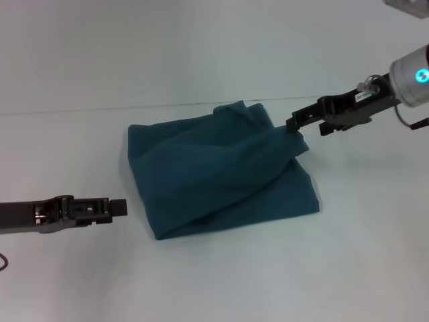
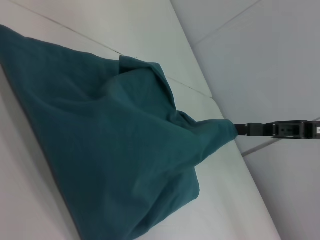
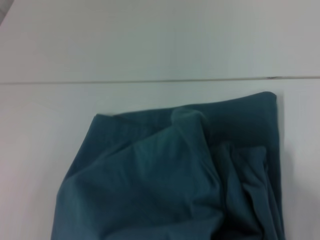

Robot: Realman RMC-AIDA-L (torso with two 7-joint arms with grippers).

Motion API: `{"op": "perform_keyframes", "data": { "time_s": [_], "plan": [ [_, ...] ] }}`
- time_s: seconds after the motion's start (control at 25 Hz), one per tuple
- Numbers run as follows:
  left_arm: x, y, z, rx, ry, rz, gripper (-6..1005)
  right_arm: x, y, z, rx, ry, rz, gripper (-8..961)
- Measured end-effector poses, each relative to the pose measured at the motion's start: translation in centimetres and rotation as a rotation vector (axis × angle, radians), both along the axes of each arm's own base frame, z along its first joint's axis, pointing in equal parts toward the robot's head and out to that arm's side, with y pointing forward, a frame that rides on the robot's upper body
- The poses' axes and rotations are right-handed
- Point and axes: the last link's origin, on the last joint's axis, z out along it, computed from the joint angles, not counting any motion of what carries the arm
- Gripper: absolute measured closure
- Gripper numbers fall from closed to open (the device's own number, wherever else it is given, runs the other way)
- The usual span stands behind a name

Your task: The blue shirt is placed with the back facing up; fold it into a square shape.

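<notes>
The blue shirt lies in a rough, bunched rectangle on the white table, a little right of the middle. My right gripper is open at the shirt's far right corner, a little above the table. The left wrist view shows that corner of the blue shirt ending at the right gripper. In the right wrist view the wrinkled blue shirt shows on the white table. My left gripper hovers low at the left, a short gap away from the shirt's left edge.
The table's far edge meets a pale wall behind the shirt. White tabletop surrounds the shirt in front and on both sides.
</notes>
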Motion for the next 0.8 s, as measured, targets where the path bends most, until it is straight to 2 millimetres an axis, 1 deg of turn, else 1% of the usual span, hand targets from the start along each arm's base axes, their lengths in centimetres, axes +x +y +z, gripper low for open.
{"op": "perform_keyframes", "data": {
  "time_s": [0.24, 0.44, 0.6, 0.8],
  "plan": [
    [0.1, 0.3, -0.1, 0.013, 0.0, 0.007, 414, -0.3, 0.1, -1.7, 0.009, 0.05, -0.013, 55],
    [-0.1, 0.3, -0.4, 0.016, -0.007, 0.022, 414, -0.5, 0.2, -2.2, 0.006, 0.061, -0.026, 56],
    [-0.1, 0.5, -0.5, 0.021, -0.01, 0.028, 414, -0.6, 0.2, -2.2, -0.013, 0.058, -0.029, 57],
    [0.1, 0.7, -0.5, 0.029, -0.018, 0.022, 414, -0.8, 0.1, -2.2, -0.031, 0.055, -0.014, 195]
  ]
}}
